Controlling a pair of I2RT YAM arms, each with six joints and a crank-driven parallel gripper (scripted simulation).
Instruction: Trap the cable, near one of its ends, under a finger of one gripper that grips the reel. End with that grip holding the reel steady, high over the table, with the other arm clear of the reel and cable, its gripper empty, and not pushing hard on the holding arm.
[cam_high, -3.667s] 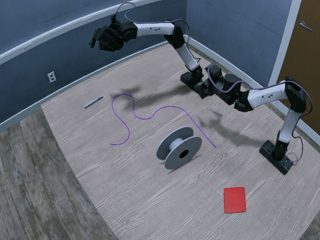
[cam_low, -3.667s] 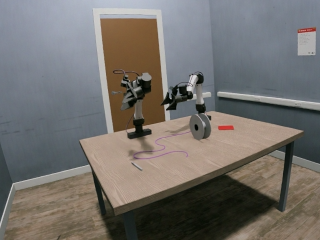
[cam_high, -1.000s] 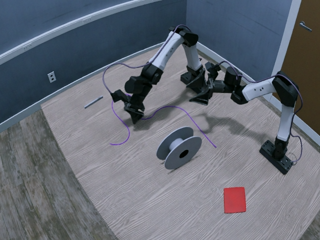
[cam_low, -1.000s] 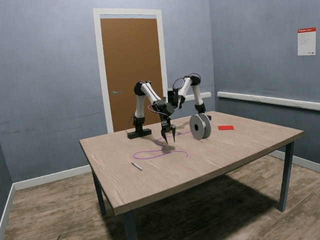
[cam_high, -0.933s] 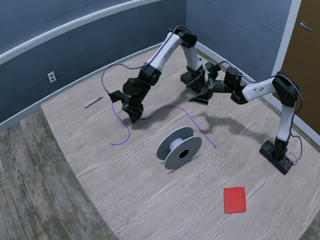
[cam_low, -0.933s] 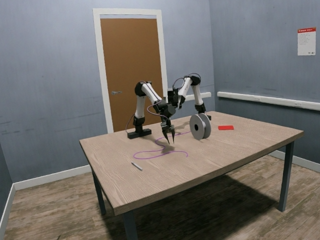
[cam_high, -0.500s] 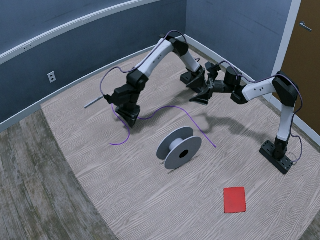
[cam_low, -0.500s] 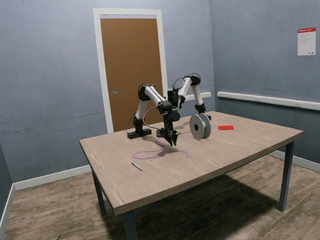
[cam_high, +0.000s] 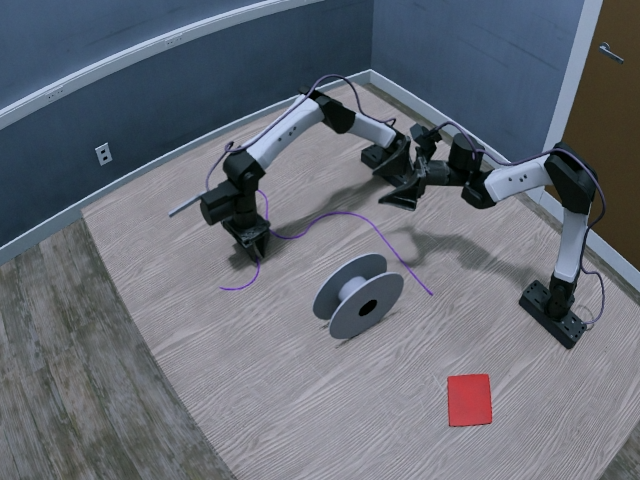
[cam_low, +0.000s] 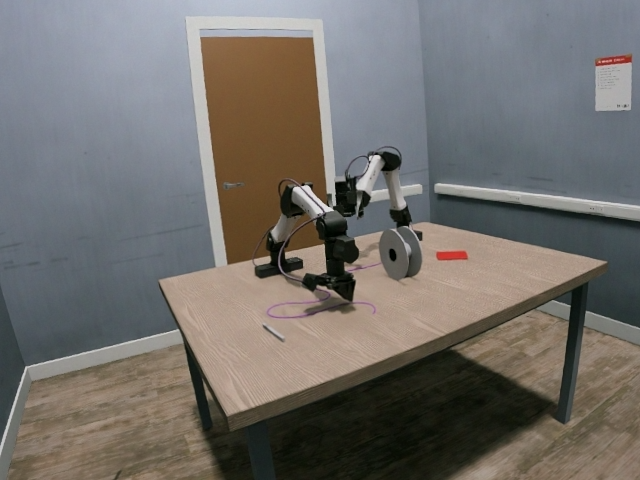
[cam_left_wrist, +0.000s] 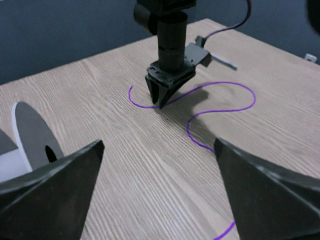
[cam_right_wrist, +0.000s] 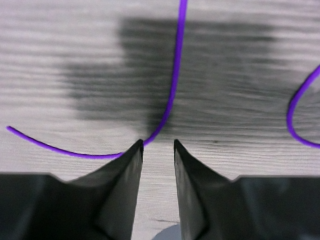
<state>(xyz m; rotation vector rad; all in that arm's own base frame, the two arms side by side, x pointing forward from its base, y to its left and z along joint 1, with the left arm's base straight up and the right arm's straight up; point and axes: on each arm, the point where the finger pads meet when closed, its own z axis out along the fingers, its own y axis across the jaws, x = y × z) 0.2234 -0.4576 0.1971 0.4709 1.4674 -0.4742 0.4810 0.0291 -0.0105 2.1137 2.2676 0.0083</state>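
While the purple cable (cam_high: 336, 212) (cam_low: 286, 317) (cam_left_wrist: 215, 110) (cam_right_wrist: 176, 65) is lying in loose bends on the worktop (cam_high: 289, 387) (cam_low: 465, 310) (cam_left_wrist: 115, 165) (cam_right_wrist: 280, 160), we're working at its short, hooked end. Its other end is lying beside the reel.

The right end effector (cam_high: 257, 259) (cam_low: 351, 299) (cam_left_wrist: 157, 105) (cam_right_wrist: 158, 142) is pointing down over the cable, much nearer this hooked end than the left one. Its wrist view is showing the cable passing at one fingertip, not between the pair; whether they're touching, we can't tell. Fingers are standing partly closed, narrow gap, grasping nothing.

The grey reel (cam_high: 385, 294) (cam_low: 395, 268) (cam_left_wrist: 40, 130) (cam_right_wrist: 167, 234) is standing on its flange rims, apart from both end effectors, axle lying roughly level. From the right fingers it's sitting on the side away from the grey rod (cam_high: 186, 205) (cam_low: 273, 332) (cam_left_wrist: 223, 61). No trap or lift is under way.

The left end effector (cam_high: 379, 187) (cam_low: 351, 206) (cam_left_wrist: 158, 141) is hanging above the worktop, spread wide, empty.

We're judging the next move as setting a right finger properly over the cable near that end, then carrying it toward the reel. Risk: the cable is slipping off one fingertip if we're lifting too soon.

The red pad (cam_high: 469, 400) (cam_low: 451, 255) is lying beyond the reel, out of play.
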